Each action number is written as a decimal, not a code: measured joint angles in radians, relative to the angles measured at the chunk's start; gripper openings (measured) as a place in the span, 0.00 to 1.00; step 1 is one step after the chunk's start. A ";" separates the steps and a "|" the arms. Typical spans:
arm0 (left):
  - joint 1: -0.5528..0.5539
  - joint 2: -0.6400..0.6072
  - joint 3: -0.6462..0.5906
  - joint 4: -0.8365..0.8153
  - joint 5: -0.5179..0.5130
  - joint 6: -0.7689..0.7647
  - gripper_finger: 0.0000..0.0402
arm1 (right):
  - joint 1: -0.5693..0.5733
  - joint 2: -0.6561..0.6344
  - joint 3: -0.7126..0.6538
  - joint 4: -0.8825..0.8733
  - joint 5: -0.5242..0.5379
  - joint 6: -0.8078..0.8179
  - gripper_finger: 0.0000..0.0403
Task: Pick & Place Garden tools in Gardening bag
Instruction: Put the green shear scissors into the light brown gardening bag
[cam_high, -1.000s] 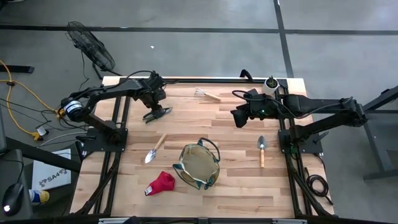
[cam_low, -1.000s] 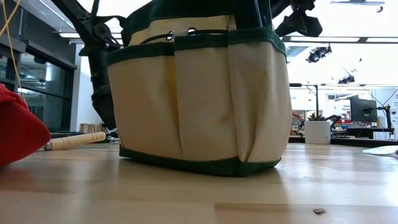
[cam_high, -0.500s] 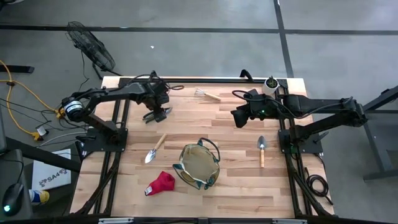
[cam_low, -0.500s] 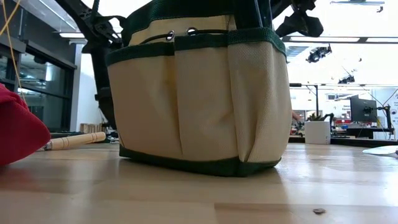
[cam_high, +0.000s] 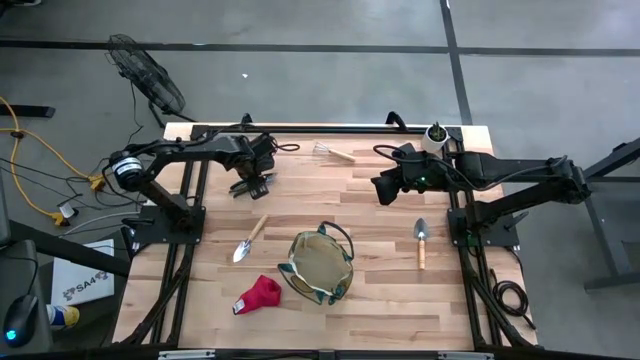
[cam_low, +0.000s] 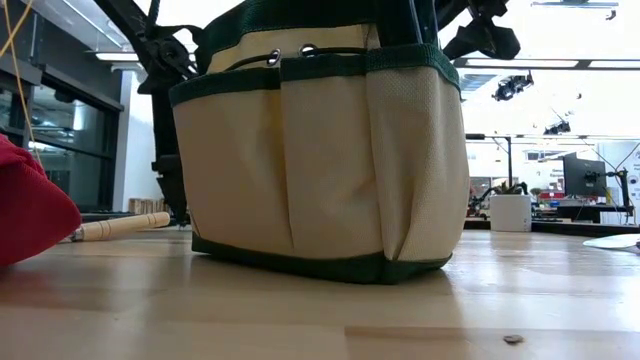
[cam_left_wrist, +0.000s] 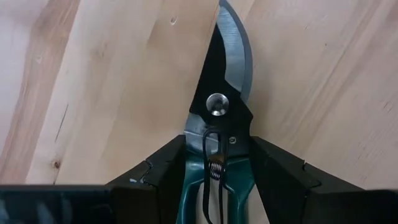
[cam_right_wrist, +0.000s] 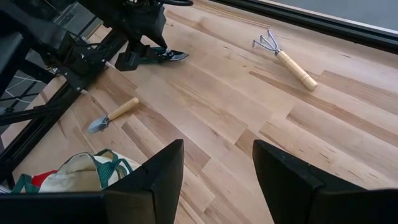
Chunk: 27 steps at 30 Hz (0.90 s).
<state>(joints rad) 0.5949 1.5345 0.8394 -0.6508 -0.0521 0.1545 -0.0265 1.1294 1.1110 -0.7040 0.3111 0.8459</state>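
Observation:
The green-handled pruners (cam_left_wrist: 227, 93) lie level at the table's far left, blade pointing toward the right edge. My left gripper (cam_left_wrist: 217, 149) stands over them, part open around them. My right gripper (cam_right_wrist: 217, 180) hangs open and empty above the far right (cam_high: 382, 192). The tan gardening bag (cam_high: 318, 268) stands on its base near the front middle, mouth up. On the boards lie a red glove (cam_high: 258, 295), a wooden-handled trowel (cam_high: 248, 240), a second trowel (cam_high: 421, 243) and a mini rake (cam_high: 335, 152). My left gripper has the pruners' two green handles (cam_left_wrist: 239, 180) between its part-open fingers (cam_left_wrist: 161, 168), just behind the pivot and spring. The fingers come from above, pointing steeply down, and lie across the handles. The pruners sit flat at table height; whether they rest on the boards I cannot tell.
A small white pot (cam_high: 436, 135) with a plant stands at the far right corner. The dark arm frames (cam_high: 170, 215) (cam_high: 480, 225) flank the boards. Bare wood lies between the rake, the bag and the pruners.
My left gripper has shifted a little toward the table's right edge and sunk lower, rolling slightly about its own line. The pruners show at nearly the same far-left spot, still level.

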 joint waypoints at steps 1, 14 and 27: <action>0.000 0.000 0.000 0.000 0.000 0.001 0.42 | 0.000 0.000 0.000 0.000 0.000 0.000 0.46; 0.000 0.002 0.000 0.000 0.005 0.009 0.42 | 0.000 0.000 0.000 0.000 0.000 0.004 0.46; 0.000 0.000 0.035 -0.051 0.036 0.007 0.42 | 0.000 0.000 0.000 0.000 0.000 0.007 0.46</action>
<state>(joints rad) 0.5949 1.5345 0.8742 -0.7020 -0.0160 0.1616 -0.0265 1.1297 1.1110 -0.7040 0.3115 0.8532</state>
